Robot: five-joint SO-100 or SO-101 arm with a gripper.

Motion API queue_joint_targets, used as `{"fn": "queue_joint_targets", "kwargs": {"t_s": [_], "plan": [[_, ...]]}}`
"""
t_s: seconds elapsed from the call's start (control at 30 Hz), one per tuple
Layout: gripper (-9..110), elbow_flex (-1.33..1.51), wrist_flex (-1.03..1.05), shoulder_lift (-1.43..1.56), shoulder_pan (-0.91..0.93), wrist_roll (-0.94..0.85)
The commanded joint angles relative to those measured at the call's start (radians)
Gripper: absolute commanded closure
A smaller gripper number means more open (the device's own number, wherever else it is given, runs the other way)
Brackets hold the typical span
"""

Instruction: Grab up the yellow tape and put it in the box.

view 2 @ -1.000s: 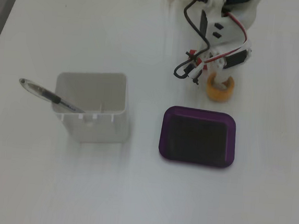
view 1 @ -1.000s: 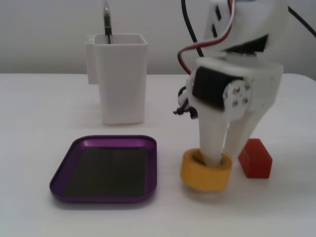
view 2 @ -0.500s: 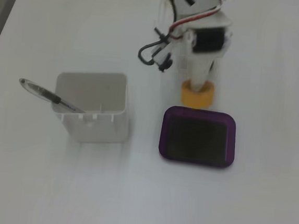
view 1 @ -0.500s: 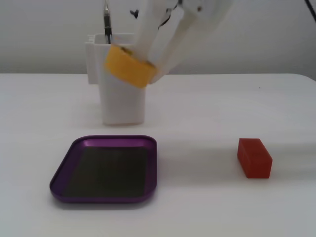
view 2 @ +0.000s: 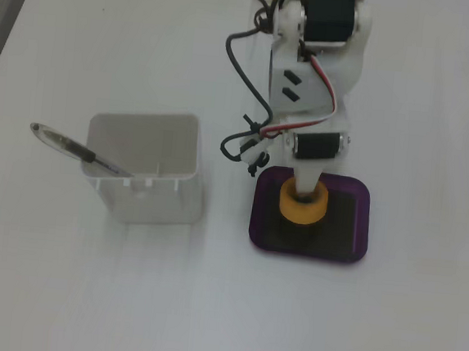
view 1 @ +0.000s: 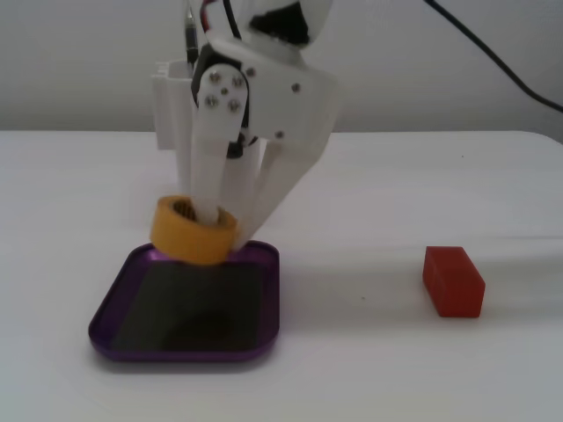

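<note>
While hand (view 1: 220, 230) grips yellow tape (view 1: 192, 230), tape hangs over box (view 1: 113, 332) rear rim.

White table (view 1: 457, 176) fills both fixed views; surface matte, evenly lit. Soft diffuse shadows fall on it, no hard edges. In a fixed view, a plain pale grey wall (view 1: 79, 61) stands behind the table's far edge, with a black cable (view 1: 493, 54) running diagonally across it at upper right. In the other, a darker grey strip (view 2: 0, 15) borders the table at upper left.
</note>
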Motion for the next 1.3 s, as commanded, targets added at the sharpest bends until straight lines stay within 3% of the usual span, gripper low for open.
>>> {"fn": "queue_joint_targets", "kwargs": {"t_s": [0.0, 0.47, 0.8, 1.27], "plan": [[102, -0.044, -0.012, -0.025, 0.003, -0.002], [101, -0.044, -0.018, -0.051, 0.005, 0.008], [91, -0.127, 0.123, -0.021, 0.052, 0.009], [90, -0.178, 0.474, 0.577, 0.054, 0.009]]}}
